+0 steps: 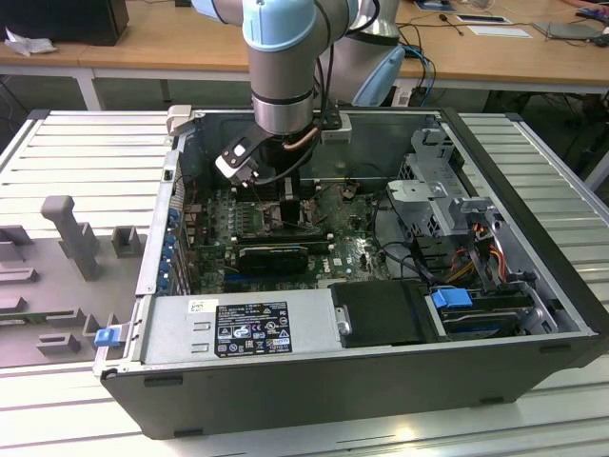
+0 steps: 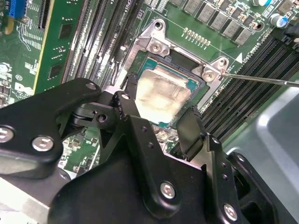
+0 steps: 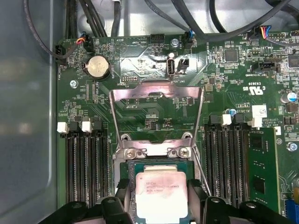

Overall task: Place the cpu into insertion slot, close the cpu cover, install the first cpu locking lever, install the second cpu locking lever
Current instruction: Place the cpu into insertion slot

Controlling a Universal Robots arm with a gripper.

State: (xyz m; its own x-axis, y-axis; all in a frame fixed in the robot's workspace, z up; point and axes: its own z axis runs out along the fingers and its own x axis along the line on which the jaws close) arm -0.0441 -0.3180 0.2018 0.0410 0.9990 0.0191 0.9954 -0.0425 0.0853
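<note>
Cpu [image 3: 161,193] is down in the slot [image 2: 177,58], lying flat and square to the rim. The tool [image 3: 160,198] straddles it, fingers [image 2: 126,105] open on either side, not gripping the chip. The cover [image 3: 156,91] stands flipped back, clear of the opening, with a lever [image 2: 261,80] swung out. The arm [image 1: 281,57] hangs straight down into the case [image 1: 533,238], wrist vertical over the board [image 3: 224,98]
</note>
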